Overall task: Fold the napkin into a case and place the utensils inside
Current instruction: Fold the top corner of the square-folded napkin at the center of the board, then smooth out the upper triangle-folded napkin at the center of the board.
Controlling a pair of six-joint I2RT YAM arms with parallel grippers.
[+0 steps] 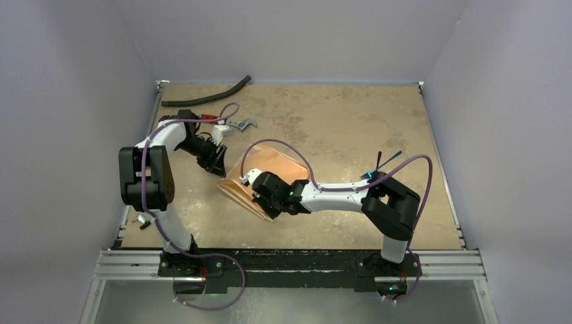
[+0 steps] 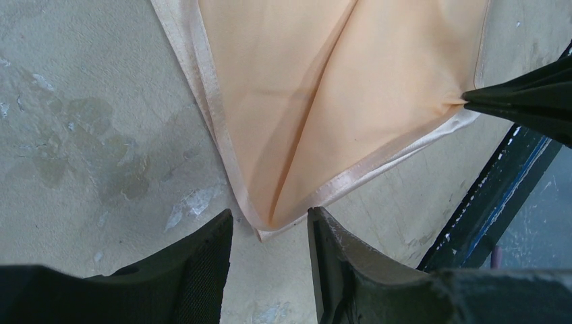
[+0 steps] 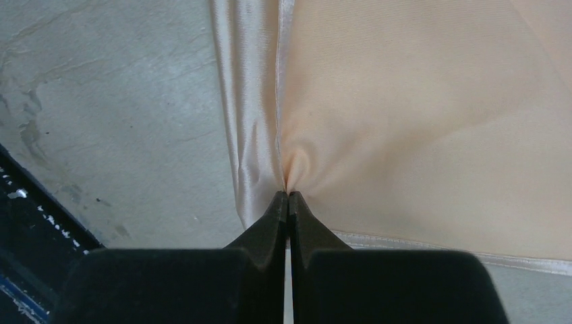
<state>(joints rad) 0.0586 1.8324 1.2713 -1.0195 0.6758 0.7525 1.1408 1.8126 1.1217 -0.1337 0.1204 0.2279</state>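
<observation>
Mid-fold on the mottled tan surface [image 1: 351, 115]: we find the napkin [image 1: 273, 164], a soft peach-orange cloth with a glossy stitched hem, lying as a skewed diamond near the middle, slightly to the left. The right end effector [image 3: 289, 196] has its dark, wedge-shaped fingers pressed together on the napkin's near edge, and the fabric puckers into small creases at the pinch. The left end effector [image 2: 270, 219] is spread, its ribbed fingers flanking the napkin's left corner without touching it. That corner points straight into the gap, and a soft crease runs away from it into the cloth. We judge the left arm best placed to close on it for the next fold. The slim blue fork [image 1: 394, 156] and dark purple spoon [image 1: 378, 158] lie crossed well to the right, beside the right arm's elbow, not yet inside any pouch.
</observation>
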